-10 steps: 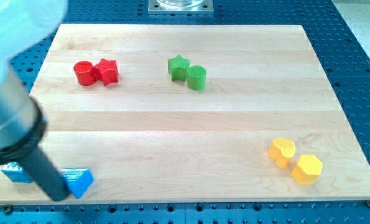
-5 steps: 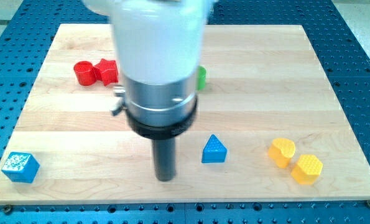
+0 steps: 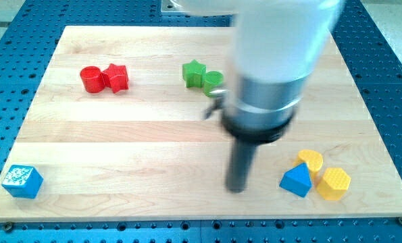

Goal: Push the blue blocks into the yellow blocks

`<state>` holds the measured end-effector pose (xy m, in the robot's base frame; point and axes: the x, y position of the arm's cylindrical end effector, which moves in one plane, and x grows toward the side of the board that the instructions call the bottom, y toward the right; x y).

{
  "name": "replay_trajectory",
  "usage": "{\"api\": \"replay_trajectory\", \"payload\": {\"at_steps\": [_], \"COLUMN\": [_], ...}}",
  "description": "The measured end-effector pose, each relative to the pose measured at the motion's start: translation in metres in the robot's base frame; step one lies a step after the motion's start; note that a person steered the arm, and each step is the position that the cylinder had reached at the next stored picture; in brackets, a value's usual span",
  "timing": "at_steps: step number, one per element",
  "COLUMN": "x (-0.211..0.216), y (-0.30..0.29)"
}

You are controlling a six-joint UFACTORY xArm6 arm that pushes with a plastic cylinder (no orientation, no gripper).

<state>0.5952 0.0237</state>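
Observation:
A blue triangular block (image 3: 296,180) lies at the view's lower right, touching two yellow blocks: a rounded one (image 3: 311,160) just above it and a hexagonal one (image 3: 335,183) to its right. A blue cube (image 3: 21,181) sits alone at the view's lower left corner of the board. My tip (image 3: 236,188) rests on the board to the left of the blue triangular block, a short gap away from it. The arm's pale body above it is blurred.
A red cylinder (image 3: 90,79) and a red star (image 3: 117,77) sit together at the upper left. A green star (image 3: 194,72) and a green cylinder (image 3: 213,82) sit at the upper middle, the cylinder partly behind the arm. The wooden board (image 3: 119,148) lies on a blue perforated table.
The blue triangular block has slid right from the lower middle into the yellow blocks. My tip has followed it to the right. The blue cube has stayed at the lower left.

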Motion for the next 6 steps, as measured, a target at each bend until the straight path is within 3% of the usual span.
{"api": "replay_trajectory", "payload": {"at_steps": [1,2,3,4,5,6], "x": [0.023,0.021,0.021,-0.017,-0.052,-0.073], "y": [-0.038,-0.204,-0.311,-0.327,-0.228,-0.171]}}
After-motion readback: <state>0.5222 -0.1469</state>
